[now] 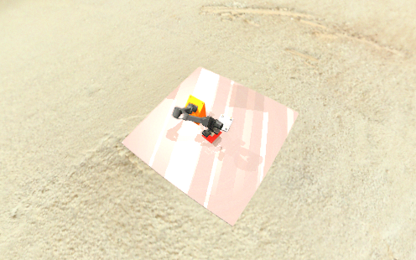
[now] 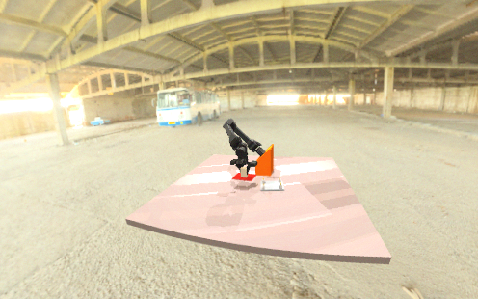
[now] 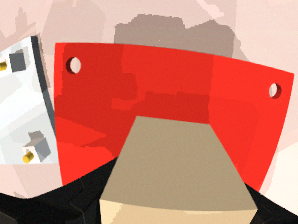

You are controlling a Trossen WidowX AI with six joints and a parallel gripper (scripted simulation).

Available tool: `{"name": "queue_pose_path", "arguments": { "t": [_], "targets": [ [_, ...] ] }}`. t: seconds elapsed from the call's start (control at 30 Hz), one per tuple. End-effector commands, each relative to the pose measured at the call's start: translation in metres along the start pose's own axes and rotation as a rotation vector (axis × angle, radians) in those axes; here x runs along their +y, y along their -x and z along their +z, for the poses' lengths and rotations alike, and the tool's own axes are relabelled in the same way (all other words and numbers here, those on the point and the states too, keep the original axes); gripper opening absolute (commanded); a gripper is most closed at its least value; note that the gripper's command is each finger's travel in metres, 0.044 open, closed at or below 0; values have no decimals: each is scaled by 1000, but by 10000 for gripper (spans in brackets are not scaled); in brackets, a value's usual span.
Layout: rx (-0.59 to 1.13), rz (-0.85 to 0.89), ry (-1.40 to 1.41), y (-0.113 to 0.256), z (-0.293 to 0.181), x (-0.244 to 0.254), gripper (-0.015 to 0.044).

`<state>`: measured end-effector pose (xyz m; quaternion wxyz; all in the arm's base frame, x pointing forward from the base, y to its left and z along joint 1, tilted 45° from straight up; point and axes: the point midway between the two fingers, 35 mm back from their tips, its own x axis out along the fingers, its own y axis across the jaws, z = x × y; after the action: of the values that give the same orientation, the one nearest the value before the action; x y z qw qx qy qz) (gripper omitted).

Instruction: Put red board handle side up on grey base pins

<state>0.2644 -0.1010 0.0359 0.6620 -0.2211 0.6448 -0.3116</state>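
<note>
Red flat board (image 1: 212, 138) (image 2: 238, 176) (image 3: 167, 75) with tan square handle (image 2: 244, 172) (image 3: 172, 162), pinched by the black gripper (image 1: 211, 133) (image 2: 244, 169), beside the grey four-post base (image 1: 226, 122) (image 2: 273, 185) (image 3: 20, 115); grasp achieved, pin alignment, seating and release remaining.

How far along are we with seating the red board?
Done: the gripper is shut on the tan square handle.
In hand: the red board, beside the grey base.
Left: line corner holes up with gold pins, seat it flat, release, back away.
</note>
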Motion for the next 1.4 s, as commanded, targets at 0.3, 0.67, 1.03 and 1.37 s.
{"name": "queue_pose_path", "arguments": {
  "t": [0.3,0.67,1.03,1.37],
  "targets": [
    [-4,-3,-8,26,-2,-2,0],
    [-7,10,35,28,4,25,0],
    [-8,19,79,30,8,53,0],
    [-8,25,120,31,8,80,0]
  ]
}}
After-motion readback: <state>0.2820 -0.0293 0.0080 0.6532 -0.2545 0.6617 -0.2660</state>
